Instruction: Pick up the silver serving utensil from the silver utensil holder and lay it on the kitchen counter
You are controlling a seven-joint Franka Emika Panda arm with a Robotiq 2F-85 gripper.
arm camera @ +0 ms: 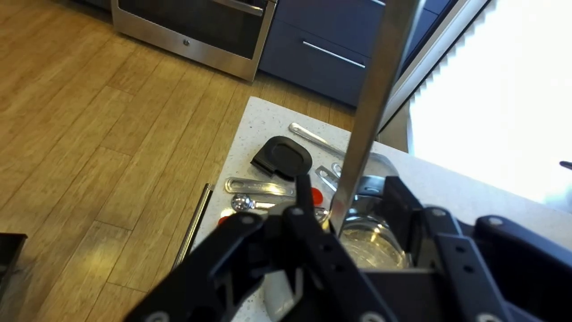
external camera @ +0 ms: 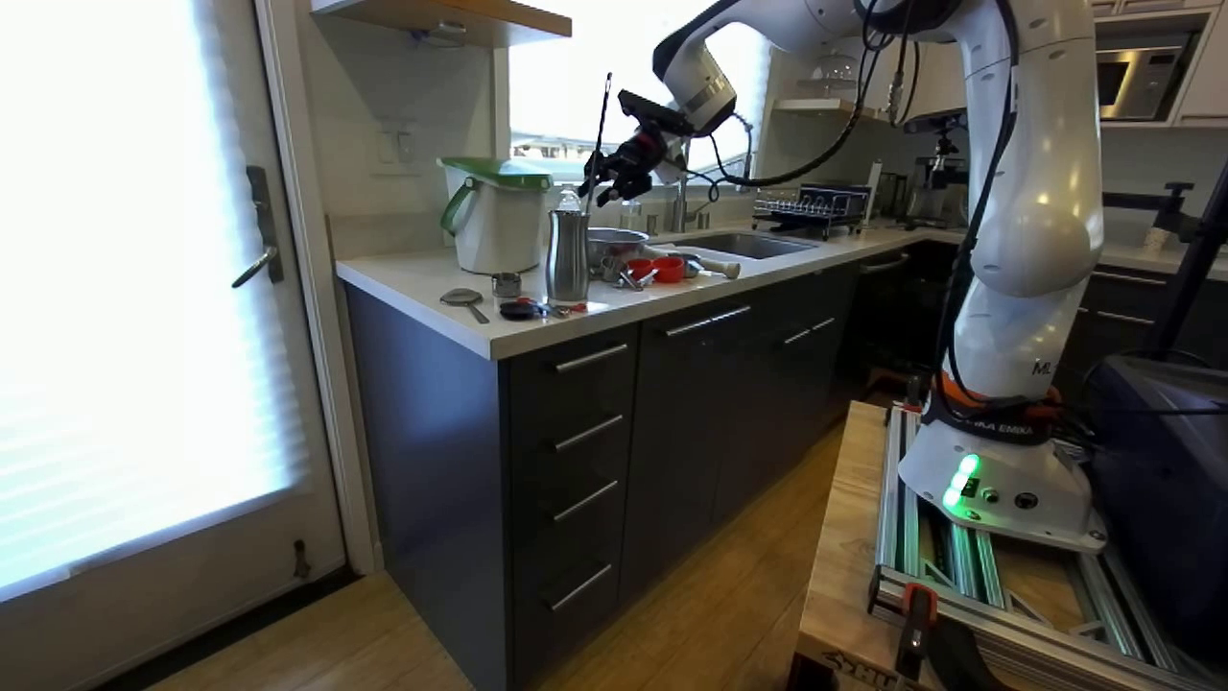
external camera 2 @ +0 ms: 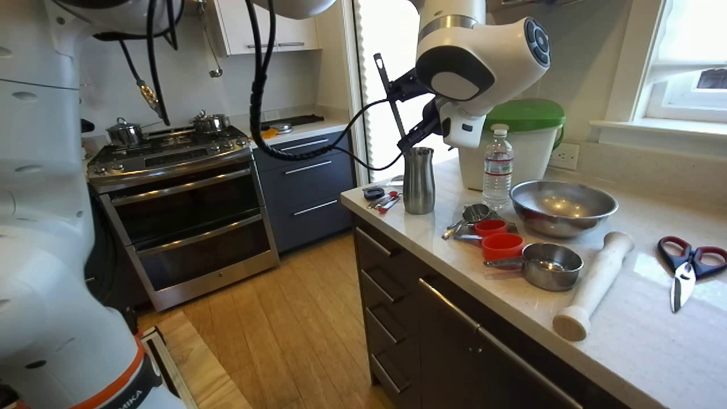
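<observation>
The silver serving utensil stands upright, slightly tilted, in the silver utensil holder. Its slim handle also shows in an exterior view and in the wrist view; its lower end is hidden inside the holder. The holder stands near the end of the kitchen counter. My gripper is just above the holder's rim, its fingers apart. In the wrist view the handle passes between the open fingertips, nearer one finger, with a gap to the other. The holder is mostly hidden there.
Measuring spoons, a black lid and a strainer lie near the holder. Red measuring cups, a steel bowl, a water bottle, a wooden pestle, scissors and a green-lidded white bin stand around.
</observation>
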